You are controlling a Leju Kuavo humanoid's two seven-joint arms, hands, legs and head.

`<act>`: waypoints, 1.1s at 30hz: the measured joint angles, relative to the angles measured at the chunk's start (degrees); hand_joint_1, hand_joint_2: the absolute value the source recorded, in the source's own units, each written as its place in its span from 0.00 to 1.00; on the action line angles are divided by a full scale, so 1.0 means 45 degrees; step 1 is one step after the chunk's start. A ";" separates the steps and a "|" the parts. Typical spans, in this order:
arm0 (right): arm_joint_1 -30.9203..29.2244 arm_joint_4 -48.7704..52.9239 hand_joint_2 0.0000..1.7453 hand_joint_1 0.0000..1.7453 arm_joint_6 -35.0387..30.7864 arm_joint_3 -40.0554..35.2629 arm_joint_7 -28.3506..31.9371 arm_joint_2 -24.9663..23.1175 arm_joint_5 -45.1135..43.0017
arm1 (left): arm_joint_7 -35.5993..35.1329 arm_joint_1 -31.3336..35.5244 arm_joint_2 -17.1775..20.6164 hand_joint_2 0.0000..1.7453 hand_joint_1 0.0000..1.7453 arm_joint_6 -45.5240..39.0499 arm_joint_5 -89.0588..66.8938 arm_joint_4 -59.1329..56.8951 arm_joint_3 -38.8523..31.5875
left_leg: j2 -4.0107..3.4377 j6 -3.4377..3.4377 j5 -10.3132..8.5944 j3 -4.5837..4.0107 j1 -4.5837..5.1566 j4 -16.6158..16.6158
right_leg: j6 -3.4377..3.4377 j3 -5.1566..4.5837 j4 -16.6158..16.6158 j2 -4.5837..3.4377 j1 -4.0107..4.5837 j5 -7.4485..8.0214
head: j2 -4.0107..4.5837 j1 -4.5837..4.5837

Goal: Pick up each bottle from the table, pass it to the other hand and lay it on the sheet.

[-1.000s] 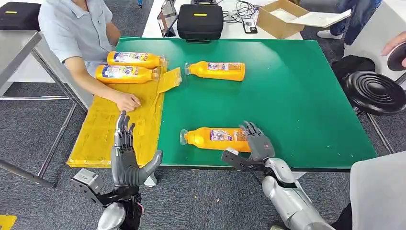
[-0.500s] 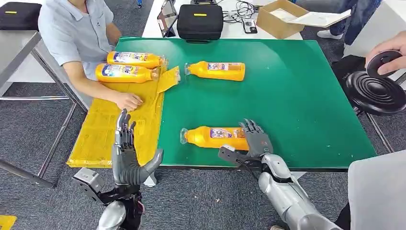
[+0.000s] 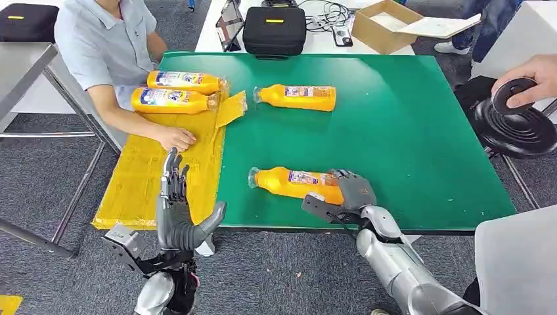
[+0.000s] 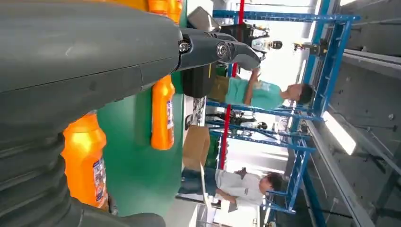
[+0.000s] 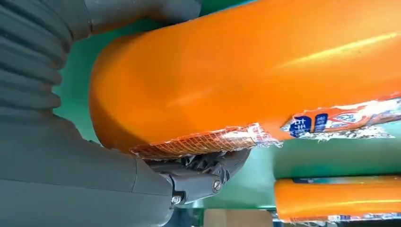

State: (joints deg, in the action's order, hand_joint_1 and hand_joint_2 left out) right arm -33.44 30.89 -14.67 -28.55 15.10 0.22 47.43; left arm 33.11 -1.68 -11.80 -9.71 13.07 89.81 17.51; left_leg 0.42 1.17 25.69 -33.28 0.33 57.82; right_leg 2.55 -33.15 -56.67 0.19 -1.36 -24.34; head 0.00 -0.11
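Note:
An orange bottle [image 3: 295, 183] lies on the green table [image 3: 407, 131] near its front edge, neck pointing left. My right hand [image 3: 353, 194] grips its base, fingers curled over it; in the right wrist view the bottle [image 5: 246, 71] sits in my right hand [image 5: 71, 179] with the thumb along the bottle's near side. My left hand [image 3: 176, 213] stands open and upright at the front edge of the yellow sheet [image 3: 144, 180], holding nothing; it shows close up as my left hand [image 4: 94, 61]. A second bottle [image 3: 297, 97] lies at the table's far side. Two more bottles [image 3: 184, 81] [image 3: 172, 100] lie on the sheet.
A person sits at the far left with a hand [image 3: 175, 138] resting on the sheet. At the right, another person's hand [image 3: 535, 75] holds a black disc above a black stool [image 3: 515, 128]. A black case [image 3: 274, 29] and a cardboard box [image 3: 384, 26] stand beyond the table.
My right hand's fingers have curled over the near bottle's base, and the bottle has swung slightly, its neck further from me. At the right, a person's hand has moved in with a black disc.

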 measured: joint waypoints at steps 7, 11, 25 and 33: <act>-0.0153 -0.0457 1.00 1.00 0.0044 0.0005 -0.0121 -0.0141 -0.0136 | 0.0049 -0.0072 0.0068 1.00 0.00 0.0054 0.0015 -0.0049 -0.0005 | -0.0001 -0.0001 0.0002 0.0057 -0.0001 -0.0001 | 0.0000 0.0056 0.0002 0.0000 0.0001 -0.0001 | 0.0000 -0.0005; -0.0067 -0.0525 1.00 1.00 -0.0180 0.0116 0.0391 -0.0344 -0.0658 | 0.0073 -0.0332 0.0170 1.00 0.00 0.0122 -0.0014 0.0131 -0.0043 | -0.0008 -0.0002 0.0004 0.0072 -0.0001 -0.0002 | 0.0000 0.0066 0.0002 -0.0003 0.0002 -0.0002 | 0.0000 0.0000; 0.2148 0.1370 1.00 1.00 -0.0486 0.2671 0.3522 -0.1239 -0.4722 | 0.0262 -0.0867 0.0029 1.00 0.00 -0.2573 -0.0545 0.0267 -0.0835 | -0.0036 -0.0008 0.0009 0.0074 -0.0005 -0.0006 | -0.0001 0.0063 0.0002 -0.0029 0.0007 -0.0001 | 0.0000 0.0000; 0.2799 0.2393 1.00 1.00 -0.0583 0.3350 0.3536 -0.1229 -0.5157 | -0.0095 -0.0898 -0.0039 1.00 0.00 -0.2724 -0.0292 0.0229 -0.0981 | -0.0032 -0.0005 0.0010 0.0045 -0.0001 -0.0004 | -0.0001 0.0033 0.0003 -0.0027 0.0000 -0.0001 | 0.0000 -0.0005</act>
State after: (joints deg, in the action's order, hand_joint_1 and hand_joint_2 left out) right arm -20.84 41.66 -17.29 -13.47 31.01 -5.31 24.22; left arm 32.69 -5.72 -11.98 -21.96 11.75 90.84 13.09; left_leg 0.28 1.15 25.73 -33.08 0.33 57.80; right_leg 2.55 -33.00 -56.66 0.07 -1.36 -24.34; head 0.00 -0.13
